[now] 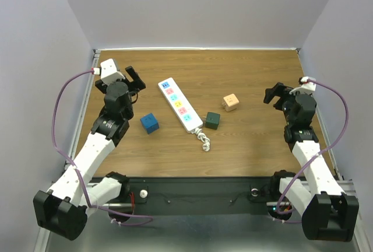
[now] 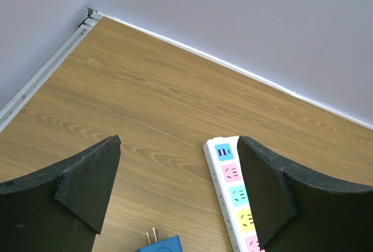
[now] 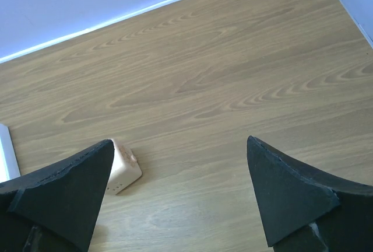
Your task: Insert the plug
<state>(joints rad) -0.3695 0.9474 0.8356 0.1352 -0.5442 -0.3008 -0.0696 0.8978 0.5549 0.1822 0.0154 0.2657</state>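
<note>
The left gripper point(image 1: 135, 78) hangs at ten o'clock over the wooden surface point(image 1: 250, 147), the right gripper point(image 1: 273, 93) at three, both with jaws spread wide and empty. The white power strip point(image 1: 179, 106) lies mid-surface, slanting from eleven to five. A blue plug point(image 1: 150, 123) sits at its eight o'clock, a dark green plug point(image 1: 212, 120) just beside its cord end, and a tan plug point(image 1: 231, 102) at its three.
</note>
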